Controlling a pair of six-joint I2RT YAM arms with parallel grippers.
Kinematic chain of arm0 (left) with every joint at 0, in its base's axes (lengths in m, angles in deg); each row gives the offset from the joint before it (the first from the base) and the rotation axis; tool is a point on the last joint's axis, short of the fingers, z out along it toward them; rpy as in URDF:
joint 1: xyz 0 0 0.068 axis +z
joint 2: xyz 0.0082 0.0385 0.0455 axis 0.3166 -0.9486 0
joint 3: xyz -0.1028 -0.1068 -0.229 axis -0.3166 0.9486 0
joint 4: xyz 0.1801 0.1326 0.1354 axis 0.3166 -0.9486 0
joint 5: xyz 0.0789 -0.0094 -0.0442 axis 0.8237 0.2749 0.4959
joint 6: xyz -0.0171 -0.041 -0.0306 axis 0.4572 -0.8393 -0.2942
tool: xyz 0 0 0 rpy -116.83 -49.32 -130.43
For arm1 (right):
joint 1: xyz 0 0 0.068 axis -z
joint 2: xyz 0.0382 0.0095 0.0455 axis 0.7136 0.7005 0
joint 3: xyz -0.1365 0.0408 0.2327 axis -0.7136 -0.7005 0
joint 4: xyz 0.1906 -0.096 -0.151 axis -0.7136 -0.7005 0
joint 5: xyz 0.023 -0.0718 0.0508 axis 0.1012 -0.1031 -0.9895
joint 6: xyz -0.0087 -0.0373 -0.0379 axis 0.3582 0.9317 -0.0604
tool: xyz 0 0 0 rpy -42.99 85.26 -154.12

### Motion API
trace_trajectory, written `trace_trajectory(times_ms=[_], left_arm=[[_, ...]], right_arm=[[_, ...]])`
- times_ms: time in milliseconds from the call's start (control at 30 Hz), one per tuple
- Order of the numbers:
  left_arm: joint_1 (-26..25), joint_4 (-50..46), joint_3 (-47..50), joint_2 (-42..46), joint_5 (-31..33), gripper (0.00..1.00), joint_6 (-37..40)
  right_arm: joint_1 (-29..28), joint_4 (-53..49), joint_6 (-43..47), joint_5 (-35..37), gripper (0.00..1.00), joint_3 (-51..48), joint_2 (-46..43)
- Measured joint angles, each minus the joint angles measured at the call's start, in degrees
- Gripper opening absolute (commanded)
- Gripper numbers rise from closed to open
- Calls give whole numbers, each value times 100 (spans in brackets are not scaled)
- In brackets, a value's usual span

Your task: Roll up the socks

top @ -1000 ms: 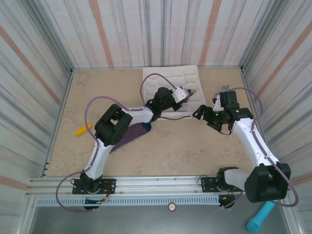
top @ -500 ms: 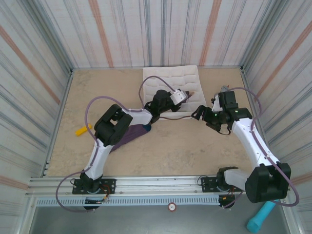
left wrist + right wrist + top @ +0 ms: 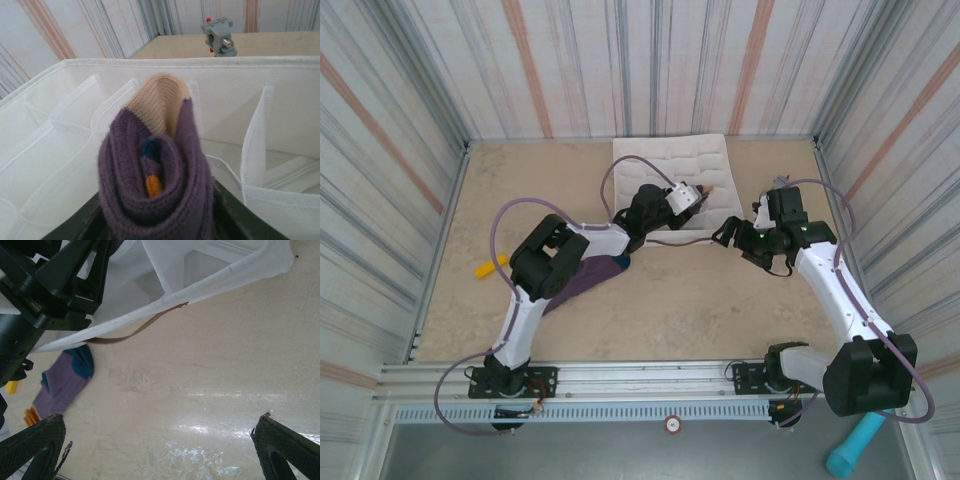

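Note:
One of the socks is rolled into a purple bundle [image 3: 155, 190] with a tan toe on top and orange and teal at its core. It stands between the fingers of my left gripper [image 3: 155, 222], touching both, over a compartment of the white fabric box [image 3: 250, 90]. From above, the left gripper [image 3: 705, 196] reaches over the box's [image 3: 670, 160] near right part. The other sock [image 3: 590, 278] lies flat on the table under the left arm, its teal toe [image 3: 80, 362] nearest the box. My right gripper [image 3: 159, 422] hangs wide open over bare table, just right of the box [image 3: 215, 270].
A yellow object [image 3: 490, 266] lies at the table's left. A grey clamp with red knobs [image 3: 218, 35] stands past the box on the right. A brown strap [image 3: 135, 330] trails from the box's edge. Striped walls close in three sides.
My left gripper has drawn back a little over the box with the rolled sock. The right gripper has edged slightly toward the box and stays open.

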Motion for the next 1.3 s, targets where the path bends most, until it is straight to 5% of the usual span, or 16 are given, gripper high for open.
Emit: trace_trajectory(times_ms=[533,700,967,1300], left_arm=[[212,-730,24,627,-472,99,-323],[227,-1255,-188,933,-684,99,-625],[431,-2164,-302,1504,-826,99,-1777],[1576,-3176,496,2651,-1574,99,-3681]], right_arm=[[-131,-2,-2,17,99,0,0],[-466,9,-85,22,99,0,0],[-1108,511,-374,181,99,-76,468],[-1639,1294,-752,520,100,83,1753]])
